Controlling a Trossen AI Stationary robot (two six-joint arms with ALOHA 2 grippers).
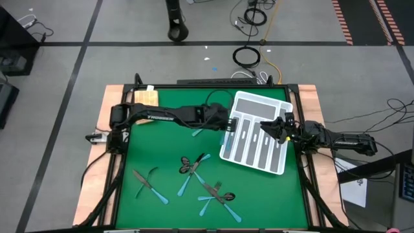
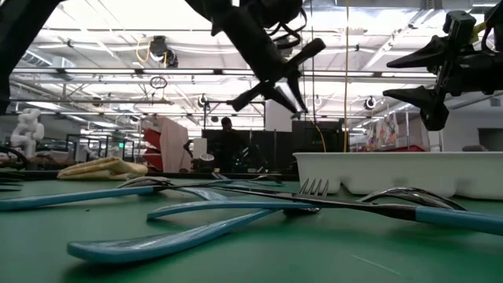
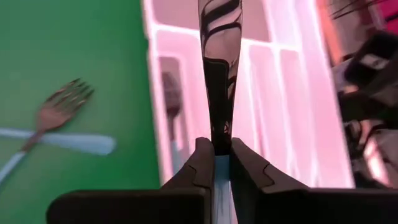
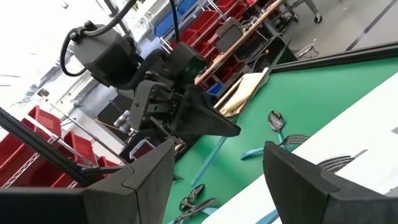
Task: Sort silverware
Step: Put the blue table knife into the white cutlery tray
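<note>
My left gripper (image 1: 228, 123) is over the left edge of the white divided tray (image 1: 255, 103) and is shut on a knife (image 3: 219, 62) with a dark blade and a light-blue handle. My right gripper (image 1: 270, 129) hovers open and empty over the middle of the tray, its fingers wide apart in the right wrist view (image 4: 217, 168). Several more pieces of silverware lie on the green mat: a crossed pair (image 1: 193, 166), a group (image 1: 217, 192), two (image 1: 146, 182), and a fork (image 3: 62, 106) near the tray. Some pieces lie in the tray's compartments (image 1: 249, 139). My left gripper pinches the knife between its two fingers where the light-blue handle (image 3: 221, 169) meets the dark blade. The knife runs across the fingers and its blade sticks out to one side. It is lifted clear, with the blade over the tray's left compartments.
A tan sponge-like block (image 1: 146, 97) lies at the mat's far left corner. The tray stands tilted at the mat's far right, and its wall (image 2: 393, 169) rises above the mat in the low view. Wooden borders frame the mat. Open green mat lies at the left.
</note>
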